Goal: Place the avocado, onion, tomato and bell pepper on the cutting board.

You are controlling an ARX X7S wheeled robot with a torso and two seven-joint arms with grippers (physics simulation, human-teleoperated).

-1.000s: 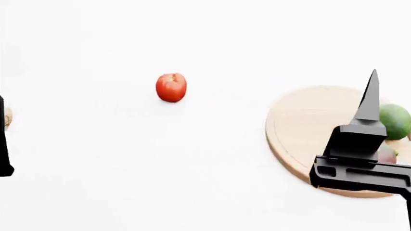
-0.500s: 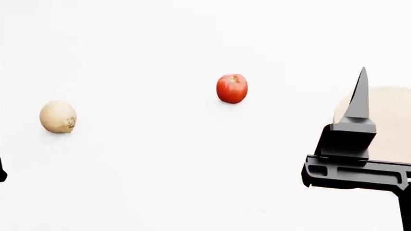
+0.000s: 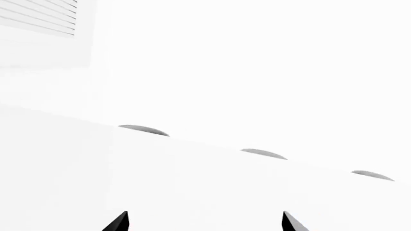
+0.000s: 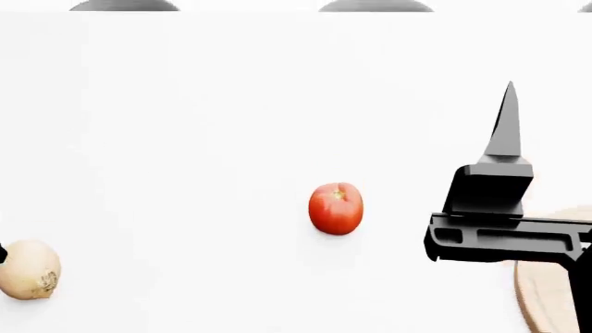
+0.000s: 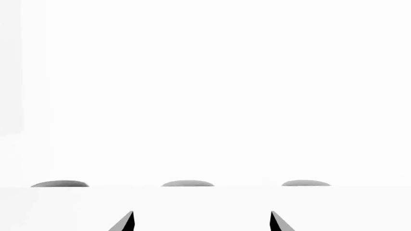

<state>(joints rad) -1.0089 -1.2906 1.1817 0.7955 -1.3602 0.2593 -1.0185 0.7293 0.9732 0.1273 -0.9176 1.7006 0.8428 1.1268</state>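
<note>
In the head view the red tomato lies on the white table at centre. The tan onion lies at the lower left edge. Only a sliver of the light-wood cutting board shows at the lower right. The avocado and the bell pepper are out of view. My right gripper hovers to the right of the tomato, apart from it, beside the board. Its wrist view shows the right gripper open and empty. My left gripper is also open and empty; in the head view only a dark speck shows at the left edge above the onion.
Grey half-round shapes line the far edge of the white table; they also show in the left wrist view and the right wrist view. A slatted vent is on the wall.
The head view has swung left and then up: the onion came into view, tomato and onion now sit lower, the board has slid almost out at the right, and the avocado has left the view.
</note>
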